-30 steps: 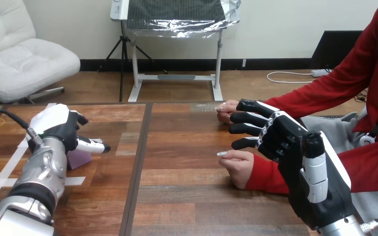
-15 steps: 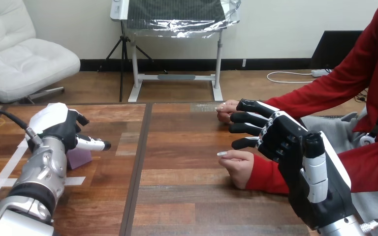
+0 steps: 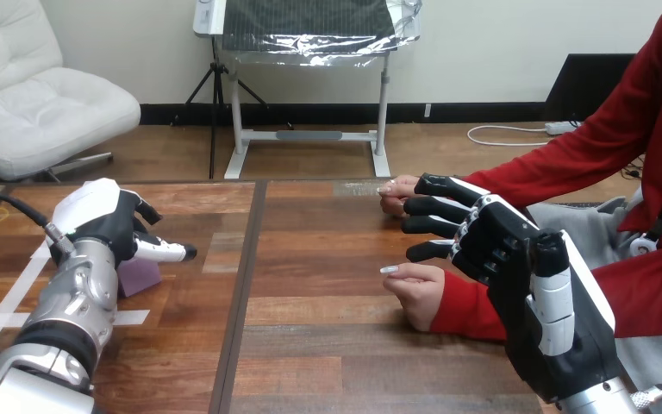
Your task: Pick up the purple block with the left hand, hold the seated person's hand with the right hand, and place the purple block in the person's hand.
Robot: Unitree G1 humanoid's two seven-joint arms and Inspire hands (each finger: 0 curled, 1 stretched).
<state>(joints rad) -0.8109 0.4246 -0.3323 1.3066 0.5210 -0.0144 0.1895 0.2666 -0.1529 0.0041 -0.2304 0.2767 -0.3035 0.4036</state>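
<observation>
The purple block (image 3: 141,276) lies on the wooden table (image 3: 310,345) at the left, partly hidden by my left wrist. My left hand (image 3: 103,220) hovers just over it, open, with its thumb reaching right above the block and nothing held. At the right, my right hand (image 3: 496,237) is open with straight fingers pointing left. It lies over the wrist of the person's far hand (image 3: 394,188), whose fingertips show past my fingers; I cannot tell if they touch. The person's near hand (image 3: 418,291) rests on the table as a loose fist, just below my fingers.
White tape strips (image 3: 13,297) mark the table at the far left, beside a cable (image 3: 4,203). A dark seam (image 3: 241,285) runs down the table between the block and the person's hands. The person's red sleeves (image 3: 586,164) fill the right side.
My left hand has risen slightly and its thumb has lifted a little above the block. My right hand and the person's hands have stayed still.
</observation>
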